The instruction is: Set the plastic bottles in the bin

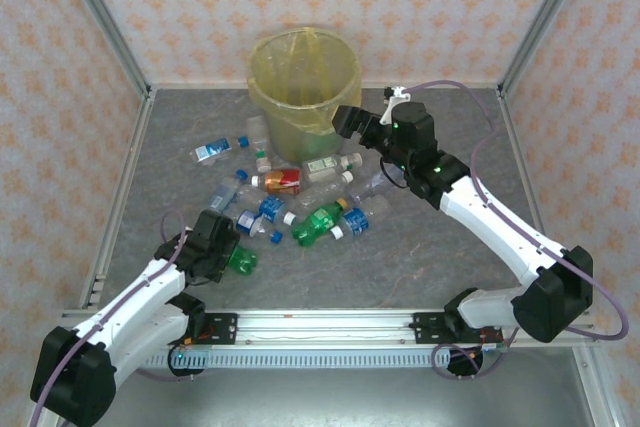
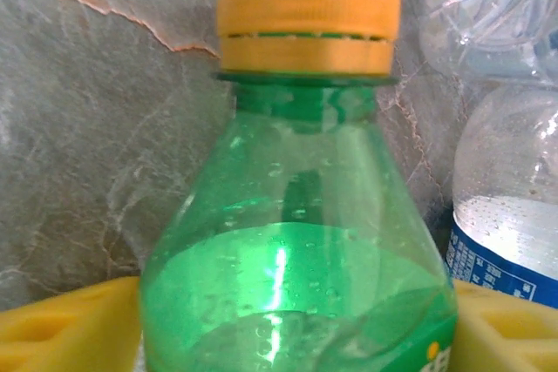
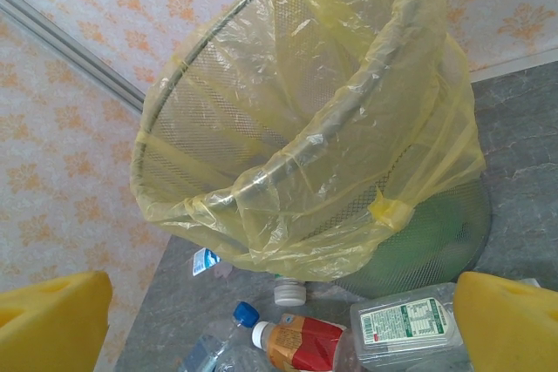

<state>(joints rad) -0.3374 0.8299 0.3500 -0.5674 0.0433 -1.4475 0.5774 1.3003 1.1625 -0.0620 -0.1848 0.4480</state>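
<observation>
Green and orange-capped, one plastic bottle (image 2: 296,215) is pinched at its body by the left pincer (image 2: 296,320) on the worktop (image 1: 420,257), well apart from the bin (image 1: 290,112). The right pincer (image 3: 279,302) is spread, empty, beside the bin. On lifting, the thin rounded wall may buckle and slip out.

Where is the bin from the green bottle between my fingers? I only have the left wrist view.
Observer: The bin stands at the far middle of the table, beyond the bottle pile from your green bottle.
Operator: Where is the right arm?
Observer: The right gripper hangs by the bin's right side.
Operator: Holding anything?
Observer: No. Its wrist view shows the fingers wide apart with nothing between them.
</observation>
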